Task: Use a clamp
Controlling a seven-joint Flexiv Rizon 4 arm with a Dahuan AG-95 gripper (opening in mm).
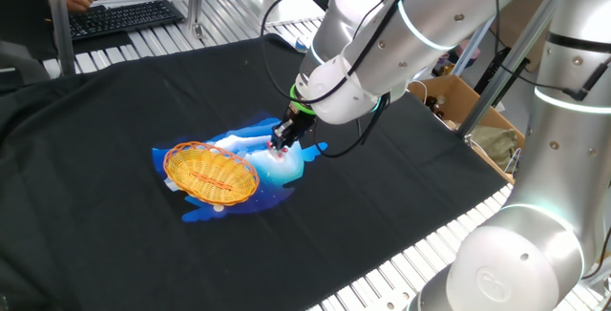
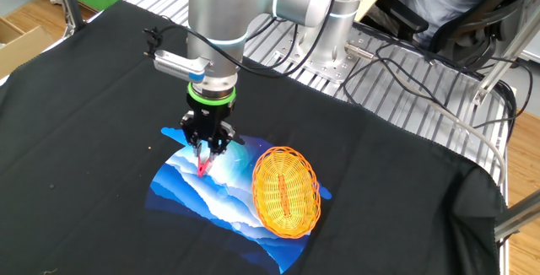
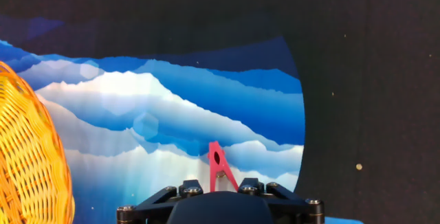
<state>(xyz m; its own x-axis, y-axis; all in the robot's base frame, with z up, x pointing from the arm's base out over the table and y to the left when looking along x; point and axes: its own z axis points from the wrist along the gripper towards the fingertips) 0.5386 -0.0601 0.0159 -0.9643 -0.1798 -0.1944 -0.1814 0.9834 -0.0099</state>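
Note:
The clamp (image 3: 218,167) is a small pink-red clip held between my fingers. In the hand view it sticks up from between the jaws over a blue-and-white printed sheet (image 3: 172,107). In the other fixed view the clamp (image 2: 203,166) hangs from my gripper (image 2: 206,155), tip close to the sheet (image 2: 190,186). In one fixed view my gripper (image 1: 282,146) is shut on the clamp (image 1: 280,152) beside an orange woven basket (image 1: 210,172). The basket also shows in the other fixed view (image 2: 287,191) and at the left edge of the hand view (image 3: 27,155).
The sheet and basket lie on a black cloth (image 1: 143,92) that covers the table. A keyboard (image 1: 124,17) sits at the far edge. A cardboard box (image 1: 458,96) stands to the right of the table. Cables (image 2: 405,64) lie on the metal slats.

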